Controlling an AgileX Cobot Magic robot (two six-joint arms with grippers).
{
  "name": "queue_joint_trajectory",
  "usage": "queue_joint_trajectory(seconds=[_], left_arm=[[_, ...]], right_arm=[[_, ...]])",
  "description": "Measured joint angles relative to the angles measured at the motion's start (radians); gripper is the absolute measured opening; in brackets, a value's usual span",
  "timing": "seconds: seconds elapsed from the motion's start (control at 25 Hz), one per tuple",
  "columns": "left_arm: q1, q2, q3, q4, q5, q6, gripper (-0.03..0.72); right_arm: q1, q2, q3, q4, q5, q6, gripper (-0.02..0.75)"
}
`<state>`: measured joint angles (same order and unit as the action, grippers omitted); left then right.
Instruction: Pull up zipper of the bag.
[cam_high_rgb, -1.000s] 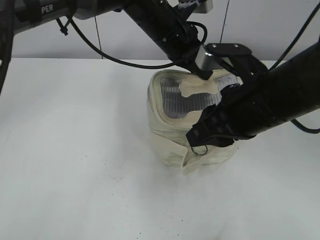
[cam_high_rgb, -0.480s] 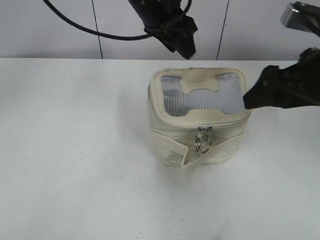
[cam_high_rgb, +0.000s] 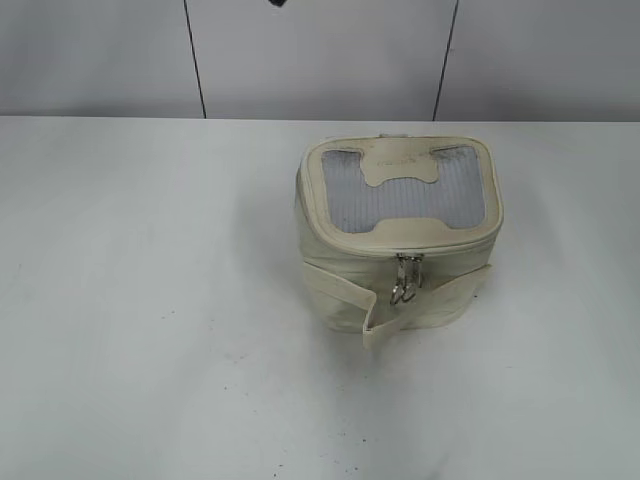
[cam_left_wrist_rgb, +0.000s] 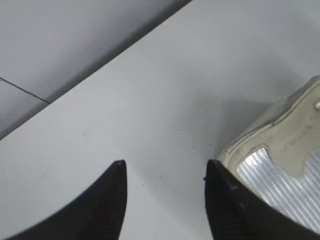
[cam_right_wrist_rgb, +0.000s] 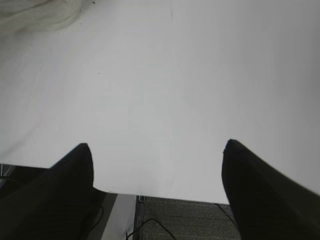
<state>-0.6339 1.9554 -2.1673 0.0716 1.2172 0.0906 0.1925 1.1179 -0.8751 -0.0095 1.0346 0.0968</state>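
Observation:
The cream-white bag (cam_high_rgb: 400, 280) stands upright on the white table, right of centre in the exterior view. Its grey ribbed top panel (cam_high_rgb: 405, 200) carries a bone-shaped patch. The zipper track (cam_high_rgb: 345, 247) runs round the lid rim, and its silver ring pulls (cam_high_rgb: 406, 278) hang at the front middle. Both arms are out of the exterior view. In the left wrist view my left gripper (cam_left_wrist_rgb: 165, 167) is open and empty above the table, with a corner of the bag (cam_left_wrist_rgb: 285, 155) to its right. In the right wrist view my right gripper (cam_right_wrist_rgb: 157, 147) is open and empty over the table's edge.
The bag's wide strap band (cam_high_rgb: 400, 315) hangs loose at the front. The white table (cam_high_rgb: 150, 300) spreads around the bag. A grey panelled wall (cam_high_rgb: 320, 55) stands behind. In the right wrist view the table edge (cam_right_wrist_rgb: 165, 197) ends over dark floor with cables.
Both arms have pulled back from the bag and left the exterior view. The bag's top, pressed and covered a second ago, now stands uncovered with the ring pulls hanging at the front.

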Motion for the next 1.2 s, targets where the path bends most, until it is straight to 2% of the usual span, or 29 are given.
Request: queue_joint_trajectory(seconds=[0.12,0.28,0.48,0.8,0.96,1.2], left_arm=[[0.000,-0.097,0.084,0.000,-0.002,-0.014,0.390],[0.000,-0.263,0.286,-0.001,-0.002,-0.037,0.390],[0.000,-0.511,0.632,-0.021,-0.001,-0.061,0.389],[0.000,-1.002,1.183,-0.072,-0.005,-0.061,0.389],[0.000,-1.312,1.382,-0.080,-0.051,-0.061,0.389],[0.000,-1.688,1.585,-0.072,-0.080,-0.061,0.389]], right_arm=[[0.000,-0.096,0.000,-0.005,0.079,0.002,0.586],[0.000,-0.251,0.000,-0.005,0.139,0.002,0.584],[0.000,-0.448,0.039,-0.006,0.147,-0.002,0.583],[0.000,-0.765,0.213,-0.005,0.149,-0.054,0.575],[0.000,-0.883,0.276,-0.005,0.128,-0.074,0.574],[0.000,-0.946,0.354,0.002,0.059,-0.080,0.575]])
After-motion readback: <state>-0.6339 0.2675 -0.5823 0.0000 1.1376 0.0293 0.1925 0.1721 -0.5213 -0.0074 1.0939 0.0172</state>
